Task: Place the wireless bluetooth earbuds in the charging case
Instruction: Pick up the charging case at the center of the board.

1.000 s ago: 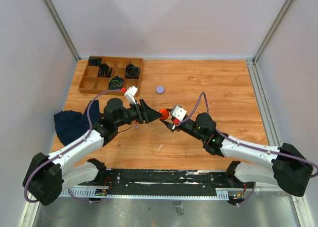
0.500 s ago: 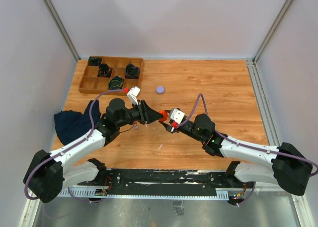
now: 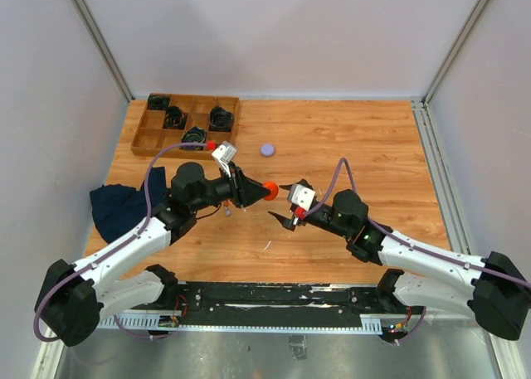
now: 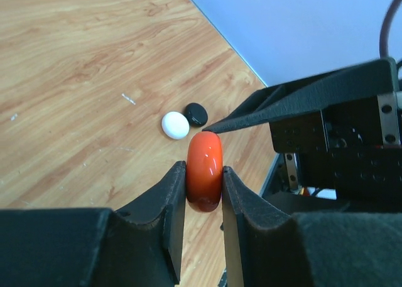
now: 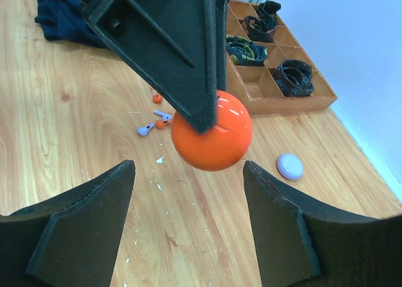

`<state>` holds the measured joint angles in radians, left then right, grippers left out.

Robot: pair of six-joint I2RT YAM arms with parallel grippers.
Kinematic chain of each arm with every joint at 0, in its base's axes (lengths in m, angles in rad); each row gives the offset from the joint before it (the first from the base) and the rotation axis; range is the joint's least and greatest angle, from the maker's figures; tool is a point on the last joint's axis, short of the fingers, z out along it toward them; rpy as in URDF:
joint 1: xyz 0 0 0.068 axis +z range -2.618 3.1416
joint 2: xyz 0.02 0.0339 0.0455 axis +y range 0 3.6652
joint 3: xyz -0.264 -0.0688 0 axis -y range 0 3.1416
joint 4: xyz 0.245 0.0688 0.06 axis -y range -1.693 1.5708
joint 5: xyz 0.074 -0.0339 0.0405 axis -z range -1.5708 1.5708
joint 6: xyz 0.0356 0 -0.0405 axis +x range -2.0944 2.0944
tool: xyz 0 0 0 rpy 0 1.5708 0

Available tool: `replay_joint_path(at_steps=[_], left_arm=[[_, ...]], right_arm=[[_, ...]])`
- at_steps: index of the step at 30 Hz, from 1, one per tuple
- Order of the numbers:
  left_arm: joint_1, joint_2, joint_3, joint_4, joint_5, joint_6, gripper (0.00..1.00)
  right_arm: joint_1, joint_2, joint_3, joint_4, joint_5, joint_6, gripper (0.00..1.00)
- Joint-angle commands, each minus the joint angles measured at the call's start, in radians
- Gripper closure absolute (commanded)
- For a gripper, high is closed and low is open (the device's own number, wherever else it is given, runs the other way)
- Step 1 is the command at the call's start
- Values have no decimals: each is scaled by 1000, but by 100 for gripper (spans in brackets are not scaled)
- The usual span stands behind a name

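The orange round charging case (image 4: 205, 161) hangs above the table, pinched edge-on between the fingers of my left gripper (image 4: 204, 177), which is shut on it. From above, the case (image 3: 270, 190) sits at the tip of the left gripper (image 3: 263, 191). My right gripper (image 3: 284, 203) stands open just right of it, not touching. In the right wrist view the case (image 5: 213, 139) floats beyond the spread jaws of the right gripper (image 5: 188, 174). A purple earbud (image 5: 144, 131) and orange earbuds (image 5: 162, 119) lie on the wood below.
A purple round case (image 3: 267, 149) lies mid-table. A wooden compartment tray (image 3: 141, 143) with coiled black cables sits at the back left. A dark blue cloth (image 3: 116, 209) is at the left edge. A white piece (image 4: 175, 125) and a black piece (image 4: 195, 113) lie near the right arm.
My left gripper closed onto the orange case. The right gripper opened, let go of it and drew back a little to the right.
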<state>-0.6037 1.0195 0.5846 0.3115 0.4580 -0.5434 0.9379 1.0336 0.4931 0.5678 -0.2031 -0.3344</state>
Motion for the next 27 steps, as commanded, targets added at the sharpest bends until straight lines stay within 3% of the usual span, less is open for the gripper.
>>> replay_joint_path(at_steps=[1,7,13,20,27], left_arm=[[-1,-22,76,-66,82,186,81],[-1,-23,181,-250,182,438,81],[-1,-18,245,-310,304,615,81],[-1,27,315,-375,385,748,82],[-5,18,302,-336,437,772,82]], right_arm=[[-72,-74,29,-83,-160,51,29],[-214,-129,43,-111,-422,153,30],[-278,-115,69,-86,-582,248,33],[-287,-68,92,-15,-620,314,39],[-288,-16,102,77,-641,386,46]])
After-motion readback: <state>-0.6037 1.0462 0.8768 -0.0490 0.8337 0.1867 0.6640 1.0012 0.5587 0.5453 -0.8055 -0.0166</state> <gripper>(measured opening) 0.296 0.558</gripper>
